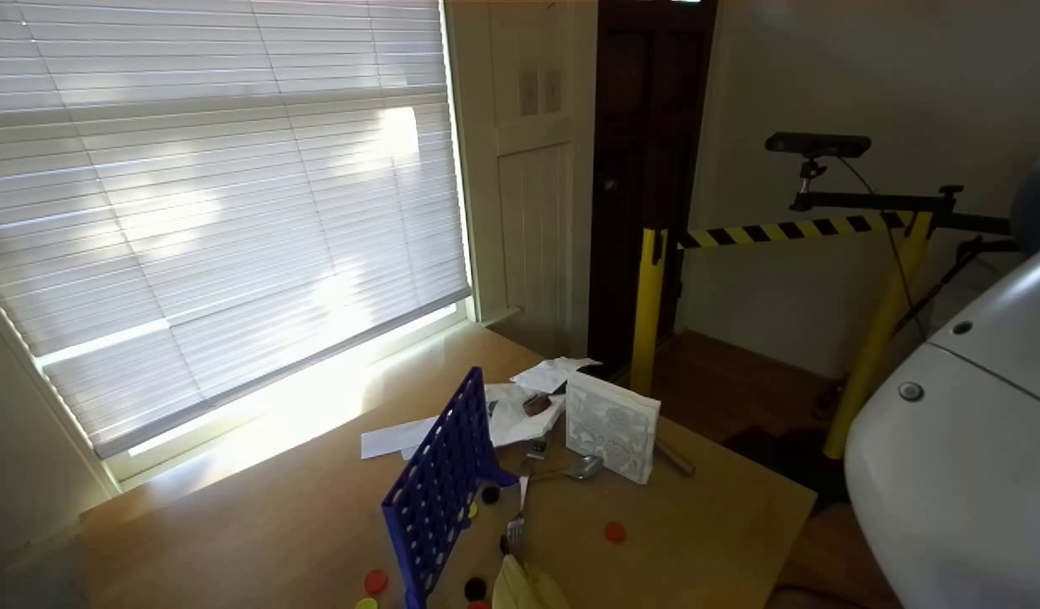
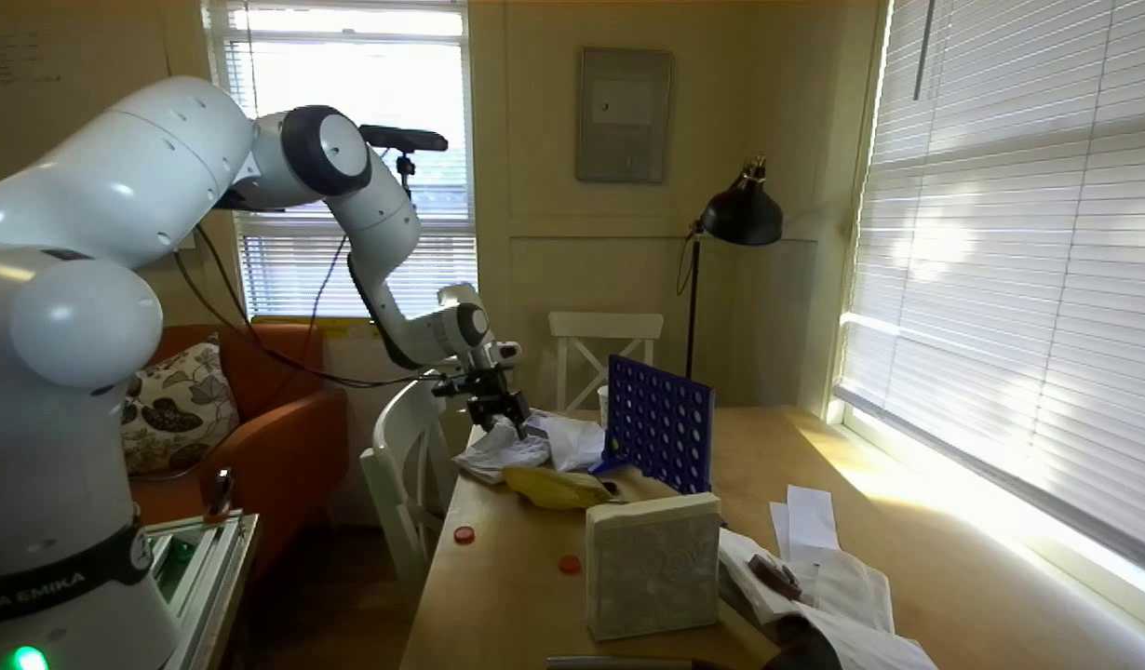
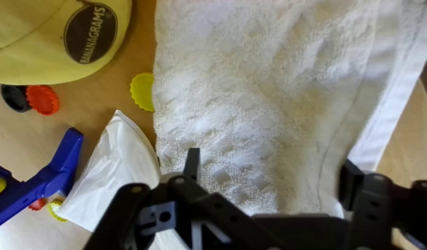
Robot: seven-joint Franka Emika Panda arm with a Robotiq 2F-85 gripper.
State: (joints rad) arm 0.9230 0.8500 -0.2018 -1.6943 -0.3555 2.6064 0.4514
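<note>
On pale wooden table (image 3: 15, 139): yellow rounded cloth BANANAGRAMS pouch (image 3: 36, 45), contents hidden;
White terry-cloth towel (image 3: 241, 97): rumpled, smooth-hemmed;
Black gripper (image 3: 270, 168): jaws spread wide above the towel.

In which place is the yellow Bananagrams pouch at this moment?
In the wrist view, the yellow Bananagrams pouch lies in the upper left corner, left of the white towel, with a black disc and a red disc at its lower edge.

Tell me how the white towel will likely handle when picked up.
The white towel will probably be floppy, judging by its soft ripples and creases. Its nubby, looped surface suggests it should not slip easily from the fingers. Being cloth, it seems unlikely to break.
</note>
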